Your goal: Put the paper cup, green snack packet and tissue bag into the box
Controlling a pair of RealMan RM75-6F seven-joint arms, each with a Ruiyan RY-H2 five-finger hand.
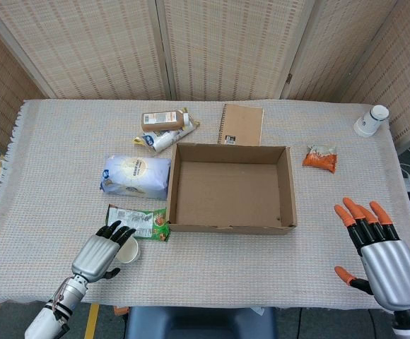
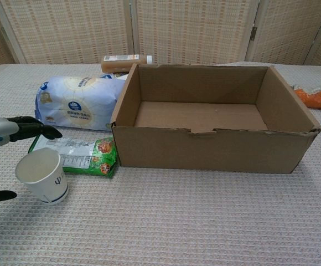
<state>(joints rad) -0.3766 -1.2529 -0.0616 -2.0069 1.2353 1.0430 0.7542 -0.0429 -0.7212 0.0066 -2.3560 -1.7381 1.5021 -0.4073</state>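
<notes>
The white paper cup (image 1: 128, 249) (image 2: 43, 175) stands upright near the table's front left. My left hand (image 1: 101, 253) (image 2: 8, 133) is beside it with fingers spread over its far side and the thumb low on its near side, apart from the cup. Just behind the cup lies the green snack packet (image 1: 139, 222) (image 2: 83, 157), flat against the box's left front corner. Further back, the blue and white tissue bag (image 1: 136, 175) (image 2: 77, 102) lies along the box's left wall. The open cardboard box (image 1: 230, 227) (image 2: 205, 149) is empty. My right hand (image 1: 376, 247) hovers open at the front right.
Behind the box lie a brown notebook (image 1: 242, 124), a brown bottle (image 1: 162, 121) (image 2: 124, 62) and a white packet (image 1: 168, 138). An orange snack packet (image 1: 320, 157) (image 2: 314, 98) sits right of the box. A white bottle (image 1: 371, 120) stands at the far right corner.
</notes>
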